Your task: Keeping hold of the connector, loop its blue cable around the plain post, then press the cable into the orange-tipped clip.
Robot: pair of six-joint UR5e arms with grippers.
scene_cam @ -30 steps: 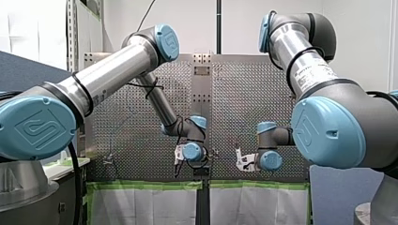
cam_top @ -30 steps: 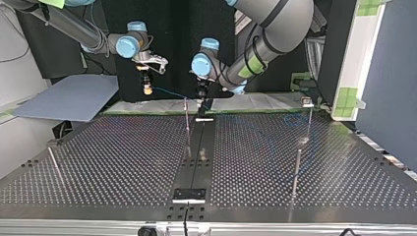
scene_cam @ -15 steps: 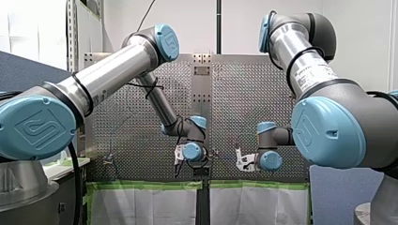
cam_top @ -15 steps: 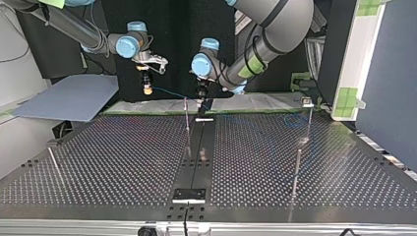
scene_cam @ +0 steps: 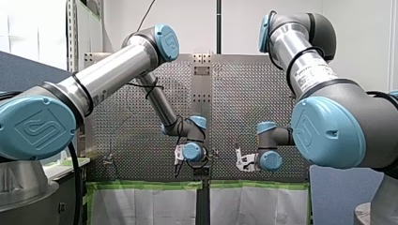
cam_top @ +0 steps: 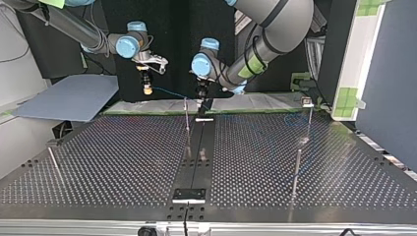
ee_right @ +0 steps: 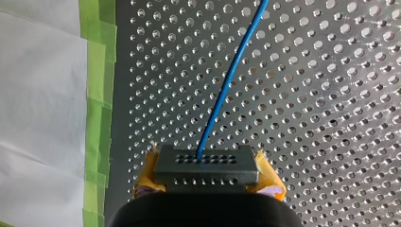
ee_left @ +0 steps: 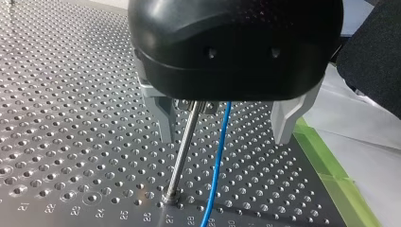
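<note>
My right gripper [ee_right: 208,177] clamps the boxy, hole-dotted connector [ee_right: 206,163] between yellow pads [ee_right: 270,176] near the table's [ee_right: 331,118] taped edge. Its thin blue cable [ee_right: 227,85] runs off to the left. Farther on, my left gripper [ee_left: 224,137], spread wide, straddles the slim steel post [ee_left: 182,151].

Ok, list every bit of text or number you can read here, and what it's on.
"21" up to "30": a row of numbers stamped in the perforated table, by the post's foot; some faint.
Label on my right arm: too small to read.
Emblem on my left arm's blue cap: no legible letters.
</note>
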